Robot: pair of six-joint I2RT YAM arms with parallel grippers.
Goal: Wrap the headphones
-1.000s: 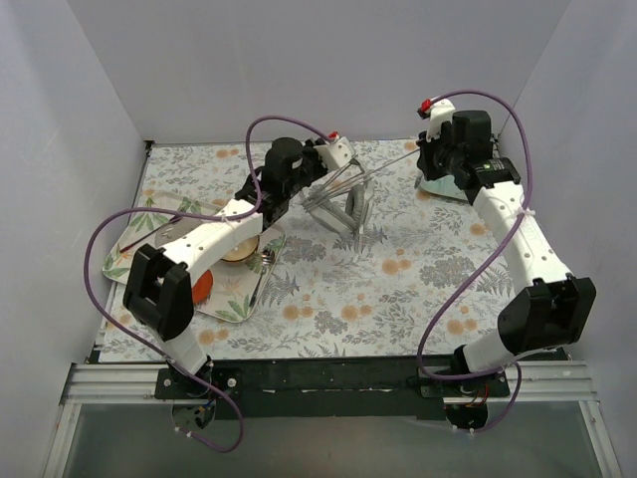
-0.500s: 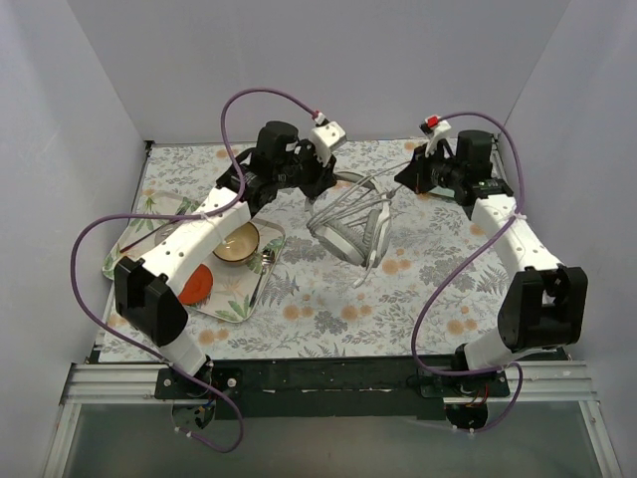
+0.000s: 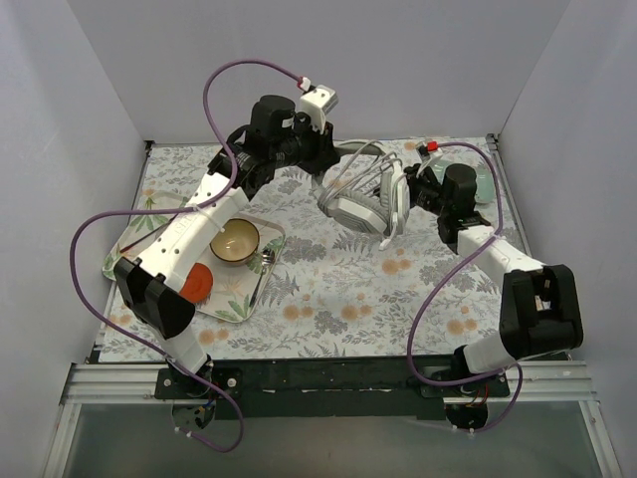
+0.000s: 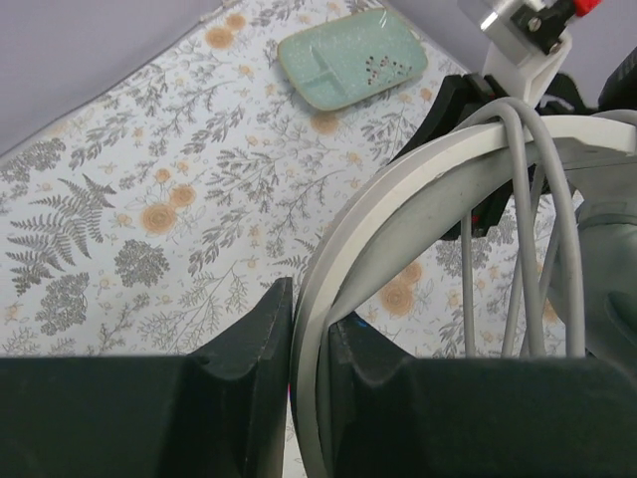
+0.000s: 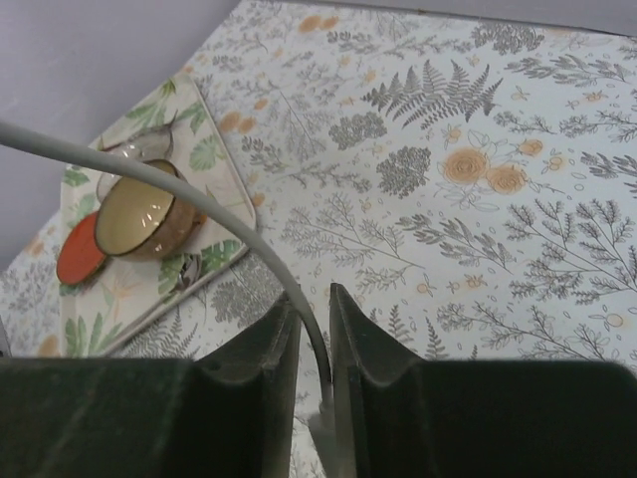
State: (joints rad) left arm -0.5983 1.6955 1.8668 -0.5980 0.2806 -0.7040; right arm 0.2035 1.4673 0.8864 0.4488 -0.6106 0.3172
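The white-and-grey headphones (image 3: pixel 363 199) hang in the air over the far middle of the table, with the thin grey cable (image 3: pixel 350 171) looped over the headband. My left gripper (image 3: pixel 323 164) is shut on the curved headband (image 4: pixel 418 199), which runs between its jaws (image 4: pixel 311 329). Several cable strands (image 4: pixel 518 219) cross the band. My right gripper (image 3: pixel 416 189) is just right of the earcups. Its jaws (image 5: pixel 315 324) are slightly open around the cable (image 5: pixel 199 194), which arcs up and to the left.
A leaf-print tray (image 3: pixel 129 249) at the left holds a tan bowl (image 3: pixel 236 241) and a red disc (image 3: pixel 199 282); they also show in the right wrist view (image 5: pixel 144 214). The mint-green case (image 4: pixel 350 58) lies at the far right, close behind my right arm.
My left gripper has lifted the headphones higher and carried them to the right. My right gripper has swung left and down, close to the earcups, with the cable.
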